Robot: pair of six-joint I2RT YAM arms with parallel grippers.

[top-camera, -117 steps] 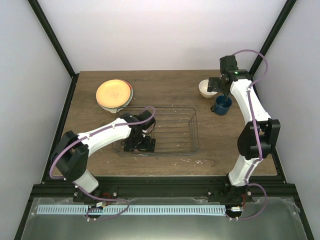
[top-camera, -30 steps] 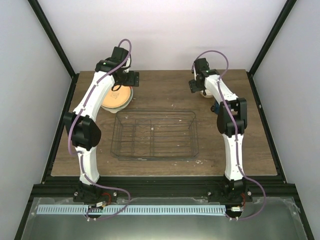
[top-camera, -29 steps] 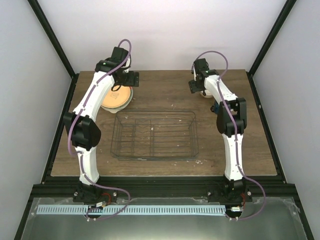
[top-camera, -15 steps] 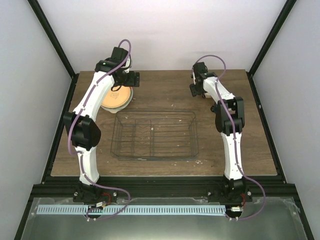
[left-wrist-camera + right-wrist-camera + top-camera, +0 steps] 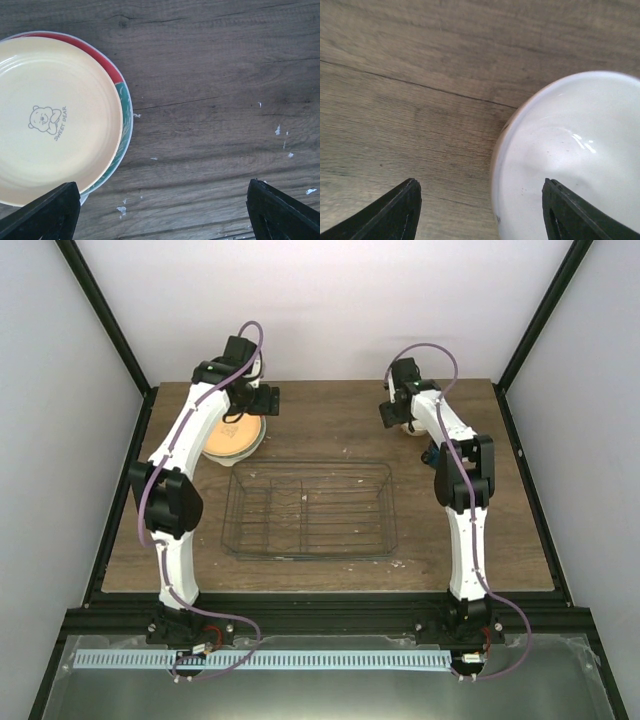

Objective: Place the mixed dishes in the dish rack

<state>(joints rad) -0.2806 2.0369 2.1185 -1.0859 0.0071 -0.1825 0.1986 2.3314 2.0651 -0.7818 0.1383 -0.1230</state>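
The dish rack (image 5: 310,508) stands empty at mid-table. Three stacked plates lie at the back left, the orange-yellow plate (image 5: 230,436) on top. In the left wrist view the orange-yellow plate (image 5: 55,120) shows a bear print, with the red and teal plate (image 5: 125,102) under it and a white rim (image 5: 84,196) at the bottom. My left gripper (image 5: 162,212) is open above the stack's right edge. My right gripper (image 5: 482,210) is open around the left rim of the cream bowl (image 5: 575,155). The bowl (image 5: 411,428) sits at the back right. The dark blue mug (image 5: 431,453) is mostly hidden behind my right arm.
Black frame posts (image 5: 110,330) and white walls close in the table on three sides. Small white crumbs (image 5: 278,131) lie on the wood near the plates. Bare wood (image 5: 330,420) lies between the plates and the bowl.
Since 3.9 s ago my left arm has left the rack for the plates and my right arm has moved from the mug to the bowl. Over the last second the right gripper only shifted slightly.
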